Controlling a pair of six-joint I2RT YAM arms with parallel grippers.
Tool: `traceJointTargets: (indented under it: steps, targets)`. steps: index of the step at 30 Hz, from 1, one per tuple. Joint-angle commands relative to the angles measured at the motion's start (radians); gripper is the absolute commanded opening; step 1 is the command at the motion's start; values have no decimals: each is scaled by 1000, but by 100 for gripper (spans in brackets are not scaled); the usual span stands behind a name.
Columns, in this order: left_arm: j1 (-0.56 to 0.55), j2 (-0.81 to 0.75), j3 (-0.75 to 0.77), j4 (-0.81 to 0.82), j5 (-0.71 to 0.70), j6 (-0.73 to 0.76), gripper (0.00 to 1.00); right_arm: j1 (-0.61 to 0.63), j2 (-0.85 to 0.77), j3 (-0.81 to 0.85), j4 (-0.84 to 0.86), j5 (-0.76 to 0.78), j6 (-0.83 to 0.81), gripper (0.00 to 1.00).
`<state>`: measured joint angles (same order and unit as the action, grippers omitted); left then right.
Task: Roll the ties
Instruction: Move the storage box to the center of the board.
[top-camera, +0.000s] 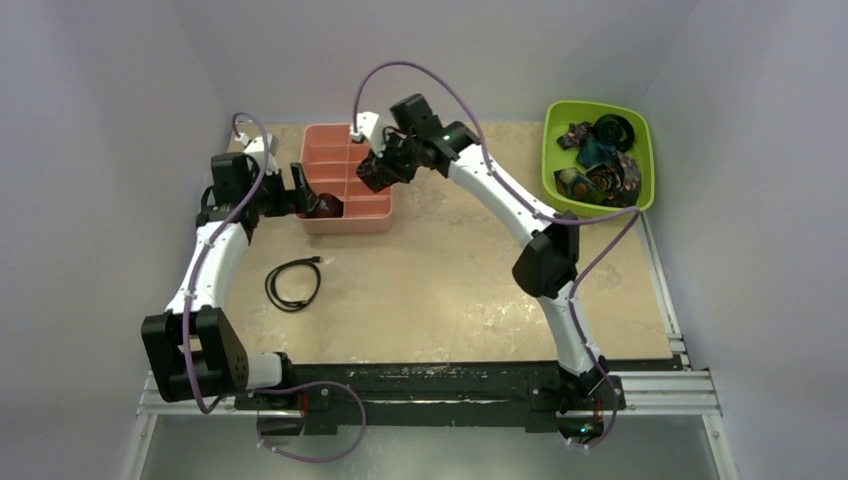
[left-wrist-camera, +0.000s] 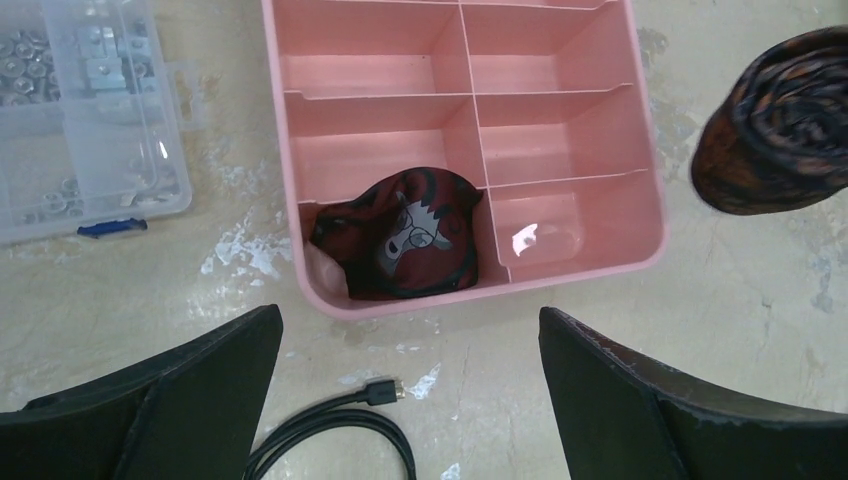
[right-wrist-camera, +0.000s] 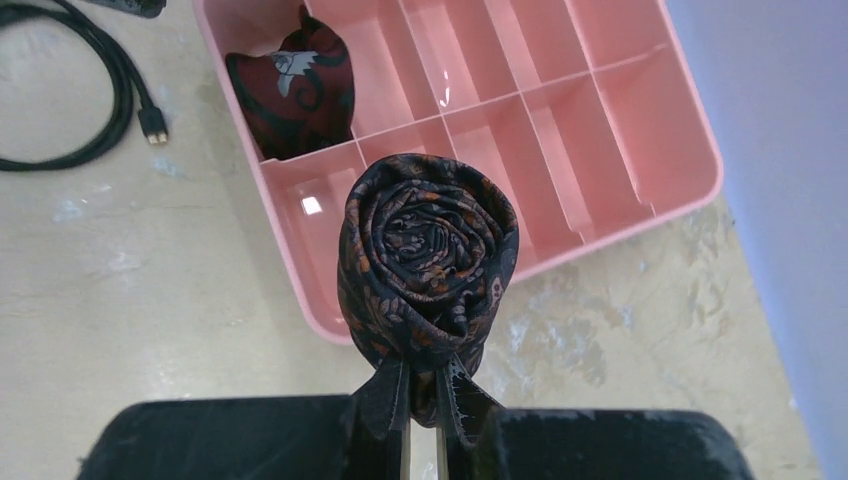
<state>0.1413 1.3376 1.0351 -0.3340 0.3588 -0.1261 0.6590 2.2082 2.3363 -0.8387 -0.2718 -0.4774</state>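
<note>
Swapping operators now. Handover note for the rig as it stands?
Left gripper: jaws open, empty, hovering at the near edge of the pink tray.
Right gripper: jaws shut on a rolled brown tie, held over the tray.
Done: one maroon tie sits in the near-left compartment.
Left: seat the brown roll in a free compartment; more ties are heaped in the green bin, far right.

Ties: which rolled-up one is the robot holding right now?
The dark brown coil, pinched by the right gripper near the pink tray. The red tie sits inside that tray; the other ties lie in the green bin.
</note>
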Motion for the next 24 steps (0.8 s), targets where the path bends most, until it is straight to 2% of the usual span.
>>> traceJointTargets:
  steps: [1, 9, 19, 24]
  targets:
    - [30, -73, -29, -1, -23, -45, 100, 97, 40, 99, -15, 208, -186, 0]
    - [126, -142, -92, 10, -66, -98, 100, 191, 99, 123, -54, 342, -348, 0]
    - [209, -140, -89, 31, -11, -161, 100, 222, 185, 113, -109, 459, -463, 0]
    - [234, -148, -94, 43, 19, -183, 100, 239, 227, 118, -102, 471, -522, 0]
